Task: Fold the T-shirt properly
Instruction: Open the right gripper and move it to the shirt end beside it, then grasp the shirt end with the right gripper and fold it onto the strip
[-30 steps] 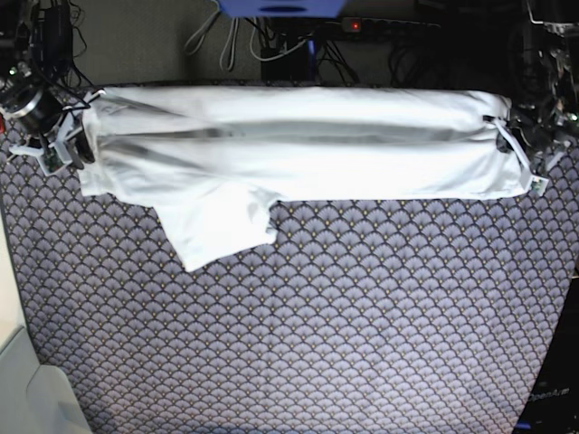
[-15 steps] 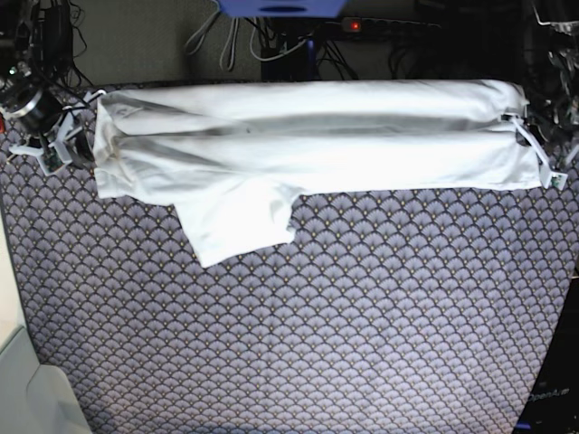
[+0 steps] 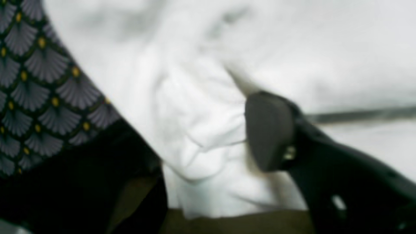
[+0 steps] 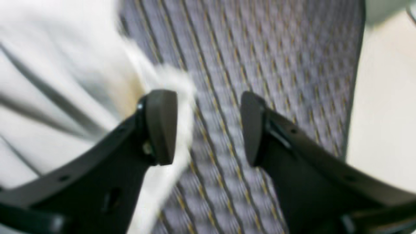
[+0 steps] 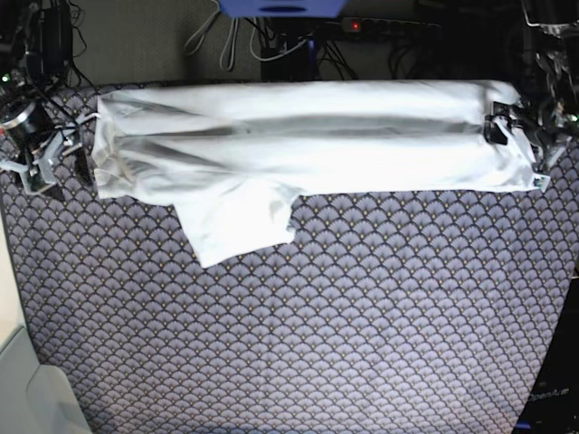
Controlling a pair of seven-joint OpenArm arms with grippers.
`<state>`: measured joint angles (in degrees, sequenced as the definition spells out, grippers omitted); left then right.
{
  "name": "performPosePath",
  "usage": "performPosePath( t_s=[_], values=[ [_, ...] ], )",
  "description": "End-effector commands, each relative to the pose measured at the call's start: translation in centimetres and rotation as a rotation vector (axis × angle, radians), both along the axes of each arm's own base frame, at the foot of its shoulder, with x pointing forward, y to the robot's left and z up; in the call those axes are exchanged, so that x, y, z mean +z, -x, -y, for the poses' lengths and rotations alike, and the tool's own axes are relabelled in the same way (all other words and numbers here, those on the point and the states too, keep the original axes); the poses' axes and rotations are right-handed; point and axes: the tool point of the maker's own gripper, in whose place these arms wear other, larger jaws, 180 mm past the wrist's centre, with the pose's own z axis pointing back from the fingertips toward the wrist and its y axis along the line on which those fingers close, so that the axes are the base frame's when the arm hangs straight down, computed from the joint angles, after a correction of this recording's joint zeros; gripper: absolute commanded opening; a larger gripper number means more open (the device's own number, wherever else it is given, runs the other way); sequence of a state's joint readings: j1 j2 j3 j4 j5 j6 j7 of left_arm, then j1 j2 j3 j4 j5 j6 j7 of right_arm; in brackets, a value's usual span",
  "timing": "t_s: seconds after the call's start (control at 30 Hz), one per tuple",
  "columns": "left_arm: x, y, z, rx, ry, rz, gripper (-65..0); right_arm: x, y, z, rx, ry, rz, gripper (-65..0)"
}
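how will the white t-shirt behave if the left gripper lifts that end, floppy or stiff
Probably floppy: the T-shirt bunches into soft wrinkles beside the left gripper. It likely sags between supports, since it lies in long draped rolls across the patterned table cover. The loose sleeve flap would probably dangle.

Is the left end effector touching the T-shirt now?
Touching. In the left wrist view, the left end effector presses its dark pad into bunched T-shirt fabric.

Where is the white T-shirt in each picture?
Base: the T-shirt lies as a long band across the top, one sleeve hanging lower left.
Left wrist: it fills the middle and the top right.
Right wrist: it is on the left side.
Shared landmark: the purple scalloped tablecloth.
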<state>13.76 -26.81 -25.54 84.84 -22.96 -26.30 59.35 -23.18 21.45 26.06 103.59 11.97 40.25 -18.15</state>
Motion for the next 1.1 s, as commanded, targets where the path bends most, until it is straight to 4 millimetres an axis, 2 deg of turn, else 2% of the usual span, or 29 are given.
performPosePath(
  t_s=[0.0,0.1,0.2,0.4,0.47,0.53,0.73,0.87,1.07],
  values=[
    [0.9,-0.8,-0.3,-0.016,-0.013,0.027,-15.8,1.7,-0.6,-0.3,0.017,-0.003,0.049,-30.6],
    [0.6,-0.7,0.3,-0.022,-0.003,0.022,-16.2,2.9,-1.7,-2.7,0.073,-0.02,0.056,-28.9],
    [0.6,-0.8,0.3,-0.021,-0.001,0.024,-17.5,2.9,-3.6,-4.7,0.119,0.007,0.024,-28.5],
    [0.5,-0.8,0.4,-0.021,0.002,0.024,-20.0,3.1,-7.5,-10.9,0.283,0.084,-0.044,-28.5],
    [0.5,-0.8,0.5,-0.022,0.002,0.022,-20.0,2.2,-8.5,-12.9,0.329,0.08,-0.078,-28.5],
    [0.5,-0.7,0.5,-0.022,0.002,0.017,-20.0,1.7,-10.1,-13.8,0.341,0.061,-0.097,-28.5],
    [0.3,-0.3,0.5,-0.022,0.002,0.009,-20.0,-3.5,-13.4,-14.4,0.318,-0.012,-0.265,-28.5],
    [0.2,-0.2,0.5,-0.022,0.001,0.005,-20.0,-5.4,-15.2,-13.4,0.275,-0.076,-0.311,-28.5],
    [0.1,-0.1,0.5,-0.017,0.004,0.001,-20.0,-7.6,-15.2,-13.2,0.252,-0.143,-0.336,-28.5]
  ],
)
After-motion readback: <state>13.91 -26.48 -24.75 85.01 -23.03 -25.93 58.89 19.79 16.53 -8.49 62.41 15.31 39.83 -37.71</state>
